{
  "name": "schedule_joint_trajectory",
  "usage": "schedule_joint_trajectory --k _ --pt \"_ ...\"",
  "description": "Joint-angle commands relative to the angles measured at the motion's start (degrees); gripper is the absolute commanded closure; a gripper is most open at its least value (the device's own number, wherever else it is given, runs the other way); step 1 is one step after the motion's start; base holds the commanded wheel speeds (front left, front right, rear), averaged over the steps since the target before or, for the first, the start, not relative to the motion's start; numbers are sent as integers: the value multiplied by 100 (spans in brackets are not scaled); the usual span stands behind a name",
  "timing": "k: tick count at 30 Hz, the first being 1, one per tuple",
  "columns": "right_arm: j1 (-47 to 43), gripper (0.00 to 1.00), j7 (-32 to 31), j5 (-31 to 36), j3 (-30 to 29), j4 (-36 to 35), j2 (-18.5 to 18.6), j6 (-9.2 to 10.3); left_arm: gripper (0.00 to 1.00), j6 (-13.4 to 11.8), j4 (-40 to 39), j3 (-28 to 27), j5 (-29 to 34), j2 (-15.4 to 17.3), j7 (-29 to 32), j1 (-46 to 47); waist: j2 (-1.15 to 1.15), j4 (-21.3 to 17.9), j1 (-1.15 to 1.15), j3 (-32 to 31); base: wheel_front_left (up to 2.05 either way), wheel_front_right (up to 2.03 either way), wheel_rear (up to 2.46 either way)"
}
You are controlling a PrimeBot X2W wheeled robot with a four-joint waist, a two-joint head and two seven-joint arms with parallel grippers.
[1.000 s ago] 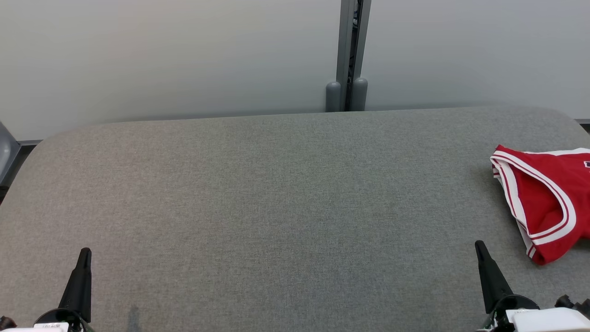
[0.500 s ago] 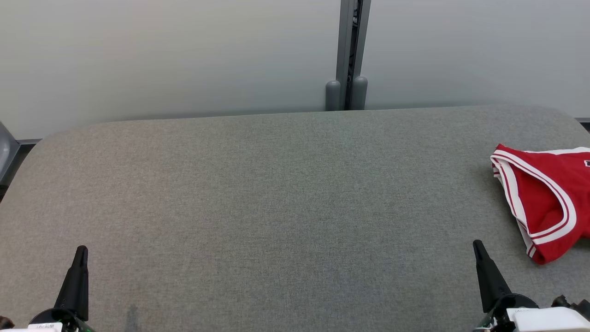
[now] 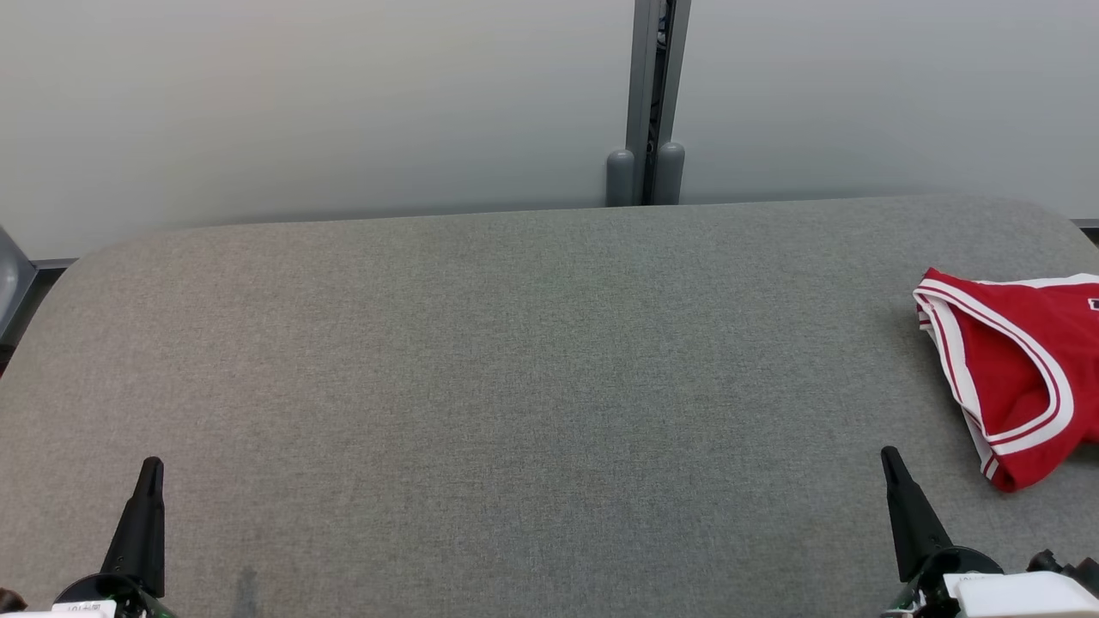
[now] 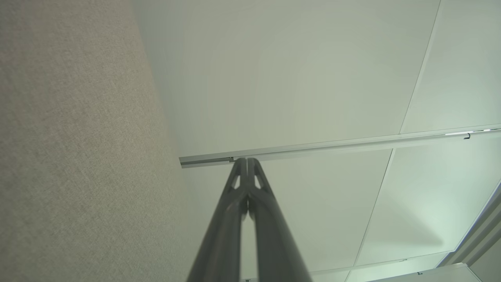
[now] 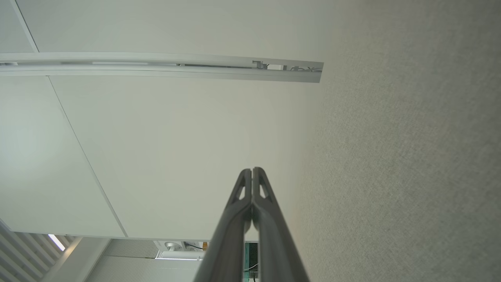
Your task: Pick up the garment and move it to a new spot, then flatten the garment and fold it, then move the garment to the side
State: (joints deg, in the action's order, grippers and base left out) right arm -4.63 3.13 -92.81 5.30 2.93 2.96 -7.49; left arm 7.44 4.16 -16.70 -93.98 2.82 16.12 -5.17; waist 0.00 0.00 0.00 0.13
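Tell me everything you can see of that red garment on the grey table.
The red garment looks like a sleeveless sports jersey of smooth fabric, its openings trimmed in white and red. It lies folded over on itself near the right edge of the grey table, partly out of the head view. In what shows, only the table touches it; the right gripper, fingers shut, sits apart from it.

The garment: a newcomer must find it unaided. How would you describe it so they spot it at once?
Start from the wide grey fabric-covered table before the pale wall. Follow it to the robot's right, past the right gripper. There lies the garment, bright red with white-and-red striped trim, the sole colour on the grey cloth.
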Motion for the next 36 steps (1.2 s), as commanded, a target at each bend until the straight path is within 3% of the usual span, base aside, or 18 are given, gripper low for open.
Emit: schedule_joint_trajectory --k 1,36 --pt "57 100 7 -2 -21 21 13 0 100 24 -19 -23 -62 9 13 113 0 0 0 0 0 0 0" --pt "56 100 -2 10 -28 21 7 0 100 24 -20 -26 -56 6 18 115 0 0 0 0 0 0 0"
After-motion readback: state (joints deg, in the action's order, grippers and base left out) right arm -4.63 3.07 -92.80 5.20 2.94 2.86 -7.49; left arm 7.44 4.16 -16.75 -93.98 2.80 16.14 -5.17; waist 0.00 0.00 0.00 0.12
